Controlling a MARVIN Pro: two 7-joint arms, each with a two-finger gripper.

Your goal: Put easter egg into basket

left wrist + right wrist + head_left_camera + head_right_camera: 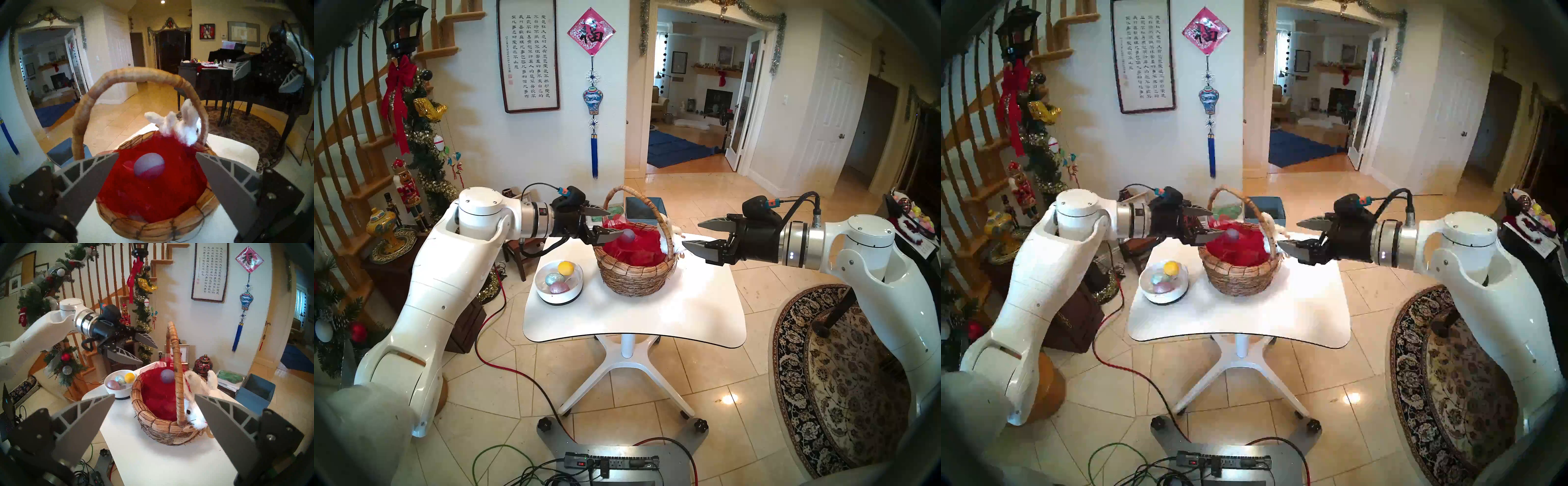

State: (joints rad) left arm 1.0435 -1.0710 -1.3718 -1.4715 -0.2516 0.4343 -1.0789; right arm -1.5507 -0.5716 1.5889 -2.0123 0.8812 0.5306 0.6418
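Note:
The wicker basket [633,275] with red mesh lining, arched handle and white plush bunny [183,129] stands mid-table. A lavender egg [628,236] is over the red lining at the basket's left side, free of both grippers; whether it rests or falls I cannot tell. It also shows in the left wrist view [149,165] and the right wrist view [167,376]. My left gripper [615,222] is open and empty, just above the basket's left rim. My right gripper [691,234] is open and empty, right of the basket by the bunny.
A shallow white bowl [558,295] left of the basket holds a yellow egg [565,268], a blue glitter egg [555,279] and a pink glitter egg [559,288]. A grey-blue square bin [644,207] sits behind the white table [636,315]. Stairs and decorations stand left.

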